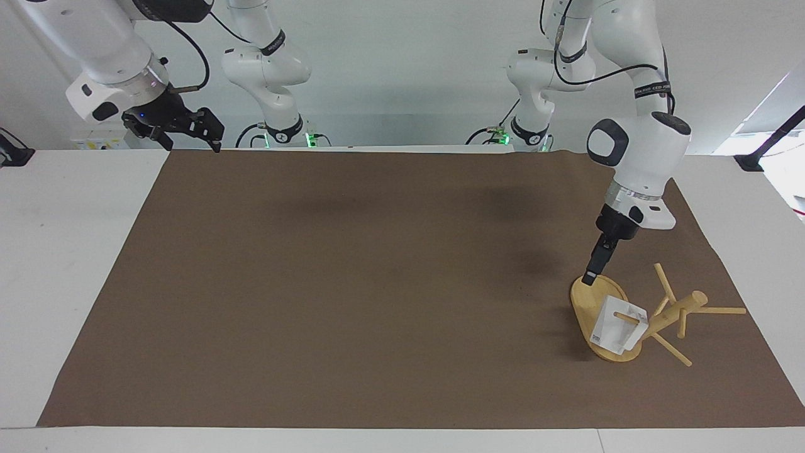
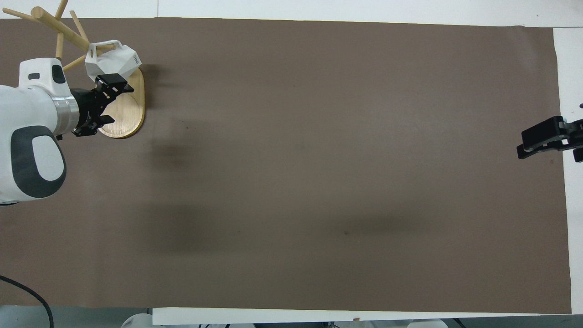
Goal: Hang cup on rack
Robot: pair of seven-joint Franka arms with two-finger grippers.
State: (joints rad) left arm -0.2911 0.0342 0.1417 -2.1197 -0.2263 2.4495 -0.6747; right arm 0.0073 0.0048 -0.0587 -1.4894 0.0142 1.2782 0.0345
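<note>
Rack showing as light bamboo-look wood, smooth, faint sheen on base. Cup reading as white plastic, matt, hard flat facets. Brown sheet covering bench looking like matt paper or thin cloth, cannot tell which; faint creases. Bench itself showing white, smooth, slight scuffs. Arm shells looking glossy white plastic; left gripper and right gripper appearing matt black; bare metal ring shining at left wrist.

One cup, one rack, two claws, one brown mat.
</note>
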